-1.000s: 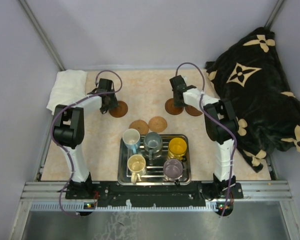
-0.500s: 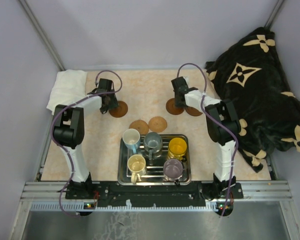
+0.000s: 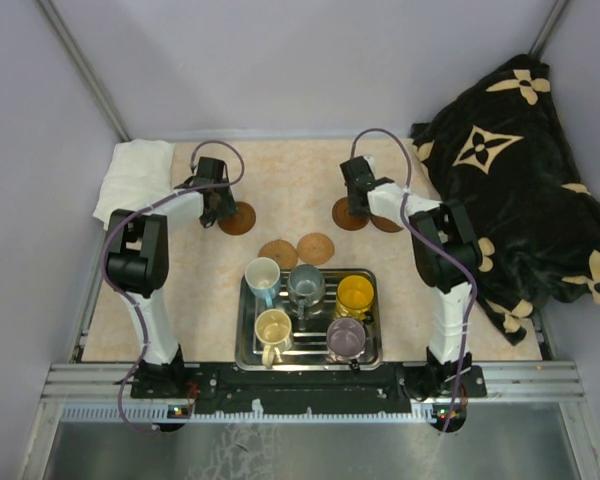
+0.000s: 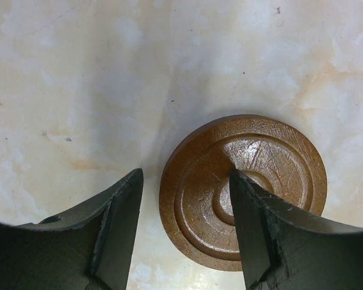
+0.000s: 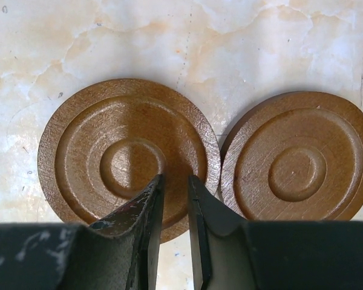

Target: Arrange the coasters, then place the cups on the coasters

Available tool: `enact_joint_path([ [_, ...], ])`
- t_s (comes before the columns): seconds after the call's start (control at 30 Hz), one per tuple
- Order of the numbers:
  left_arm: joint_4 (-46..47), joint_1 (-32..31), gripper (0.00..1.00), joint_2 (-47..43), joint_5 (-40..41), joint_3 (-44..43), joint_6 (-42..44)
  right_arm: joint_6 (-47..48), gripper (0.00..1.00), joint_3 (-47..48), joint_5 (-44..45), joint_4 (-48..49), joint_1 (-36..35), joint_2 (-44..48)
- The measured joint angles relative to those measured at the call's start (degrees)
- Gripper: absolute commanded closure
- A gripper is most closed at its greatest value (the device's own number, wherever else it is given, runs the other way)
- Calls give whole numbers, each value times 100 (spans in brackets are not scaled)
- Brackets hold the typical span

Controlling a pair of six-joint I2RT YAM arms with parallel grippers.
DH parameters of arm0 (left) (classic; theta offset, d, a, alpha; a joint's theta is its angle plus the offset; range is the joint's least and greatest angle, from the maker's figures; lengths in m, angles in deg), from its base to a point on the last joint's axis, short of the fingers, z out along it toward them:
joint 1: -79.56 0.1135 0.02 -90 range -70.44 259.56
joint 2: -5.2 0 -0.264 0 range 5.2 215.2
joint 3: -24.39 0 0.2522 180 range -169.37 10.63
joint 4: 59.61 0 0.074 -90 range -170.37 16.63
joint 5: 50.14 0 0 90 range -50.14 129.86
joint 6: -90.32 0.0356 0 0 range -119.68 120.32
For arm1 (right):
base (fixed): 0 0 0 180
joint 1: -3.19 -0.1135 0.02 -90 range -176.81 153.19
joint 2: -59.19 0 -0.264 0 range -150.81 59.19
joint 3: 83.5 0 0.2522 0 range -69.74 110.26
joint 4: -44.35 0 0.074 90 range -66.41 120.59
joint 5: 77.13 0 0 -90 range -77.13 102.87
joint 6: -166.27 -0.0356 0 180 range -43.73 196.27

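Marbled counter (image 4: 78, 72), left hand (image 4: 184, 178) spread astride dark coaster (image 4: 278, 157) rim at lower right, right hand (image 5: 174, 181) nearly together, slim gap, over left-side coaster (image 5: 109, 151) lower edge.

1. The tray (image 3: 242, 340) sits at the near middle of the table (image 3: 180, 310);
2. Three far-row cups (image 3: 305, 285) and two near-row cups (image 3: 274, 328) stand in it;
3. Two middle coasters (image 3: 278, 253) lie side by side just behind the tray;
4. The left coaster (image 3: 244, 220) lies alone farther back; the two right coasters (image 3: 342, 217) lie just beside each other, opposite it;
5. A towel (image 3: 135, 175) occupies the far left corner; a blanket (image 3: 520, 170) lies off the right edge.
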Motion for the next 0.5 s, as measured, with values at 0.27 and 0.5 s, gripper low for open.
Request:
enact_joint_path([
  [0.27,-33,2,0,-26,0,0,17,186,76,407,37,-706,-122,-9],
  [0.5,-302,4,0,-391,-37,4,181,348,71,1443,44,-1034,-153,44],
])
